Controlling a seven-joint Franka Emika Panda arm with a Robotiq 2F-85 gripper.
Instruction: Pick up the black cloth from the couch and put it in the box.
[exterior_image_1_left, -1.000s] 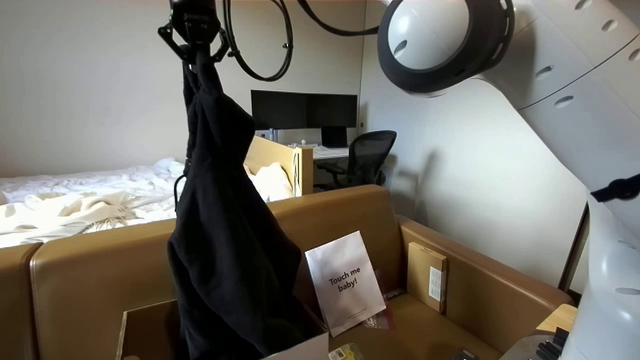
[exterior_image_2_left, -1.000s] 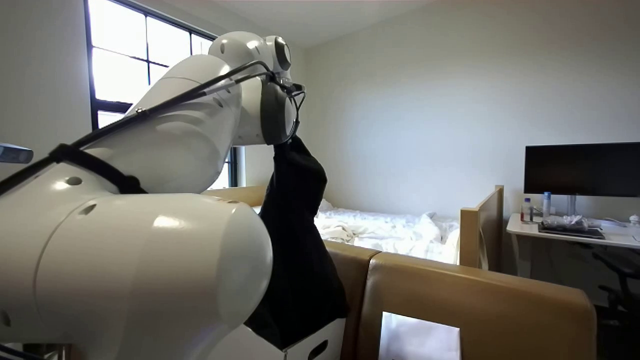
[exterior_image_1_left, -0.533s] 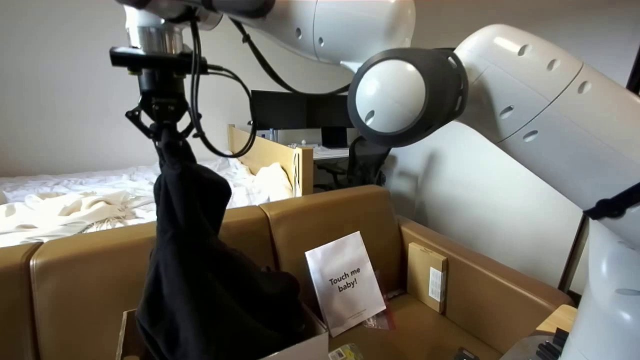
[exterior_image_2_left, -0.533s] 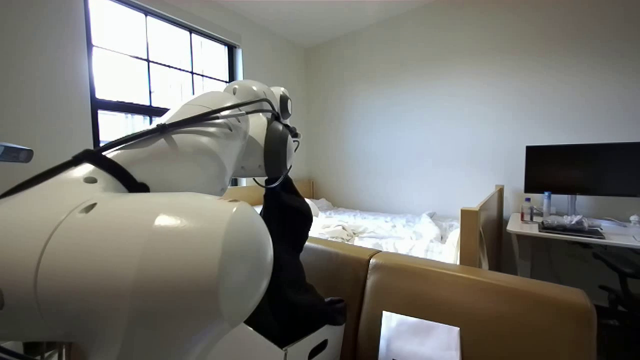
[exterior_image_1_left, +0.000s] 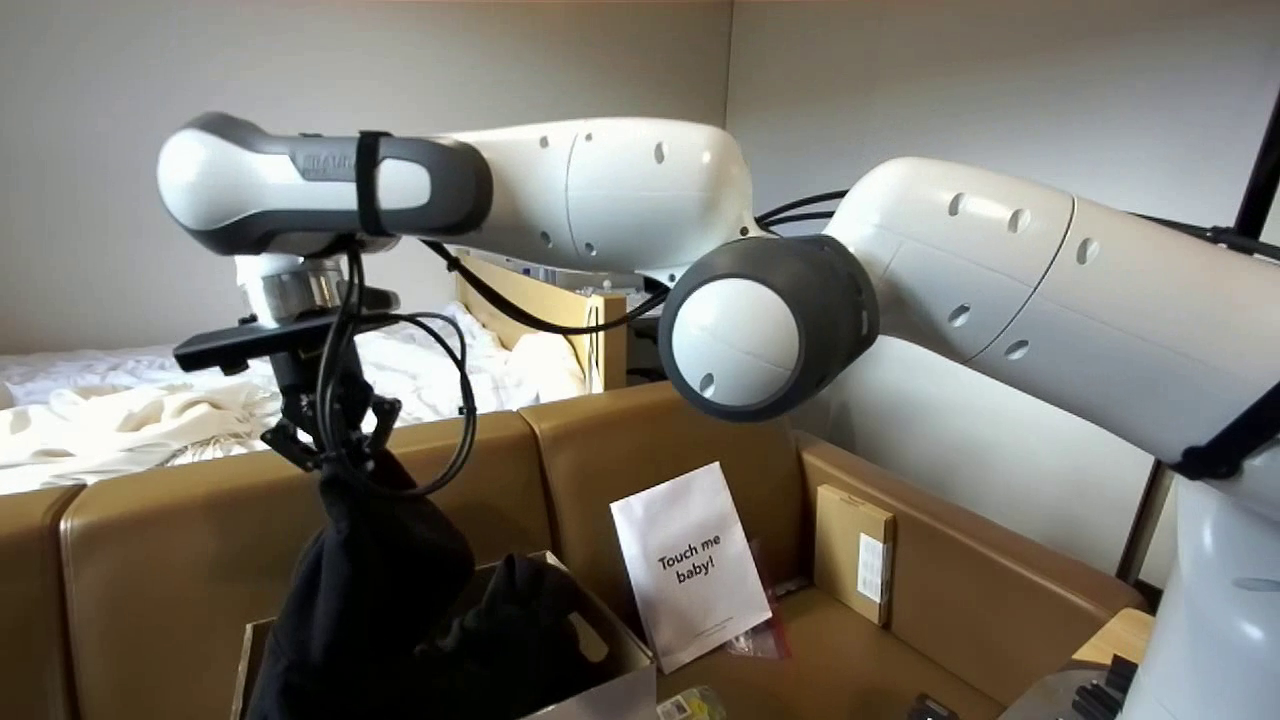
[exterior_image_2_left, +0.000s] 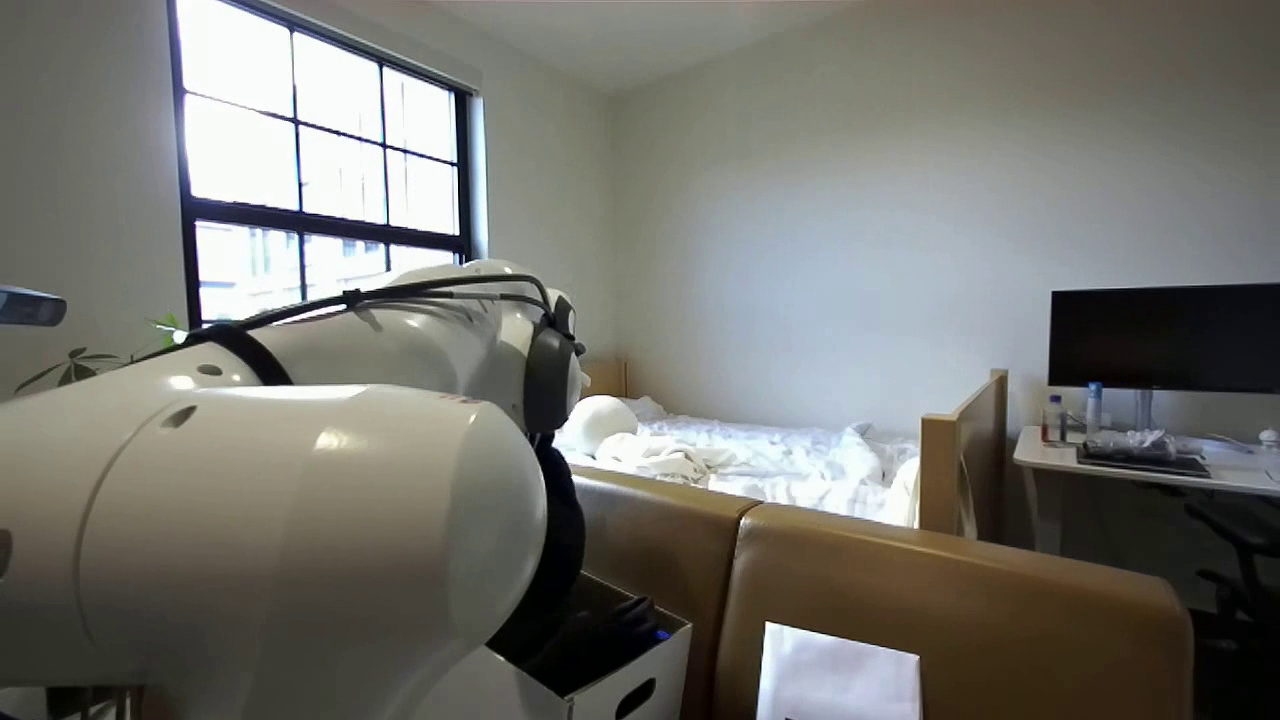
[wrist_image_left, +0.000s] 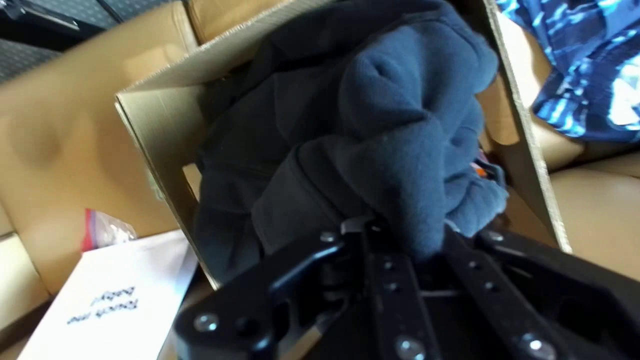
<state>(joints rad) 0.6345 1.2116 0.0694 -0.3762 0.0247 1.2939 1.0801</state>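
White bedding (exterior_image_1_left: 130, 372) lies beyond the gripper (exterior_image_1_left: 345, 464), which pinches the cloth (exterior_image_1_left: 368, 590) by its narrow top. Below, the cloth's long axis slants steeply, bulk inside the box (exterior_image_1_left: 618, 697). Only the wrist view shows blue patterned fabric (wrist_image_left: 587, 67), a box wall between it and the gripper.

Matt, soft-looking fabric in black cloth (wrist_image_left: 400, 150); rough-edged cardboard in box (wrist_image_left: 162, 117); smooth, leather-like sheen over couch (exterior_image_1_left: 190, 550); glossy shell on arm (exterior_image_2_left: 290, 520).
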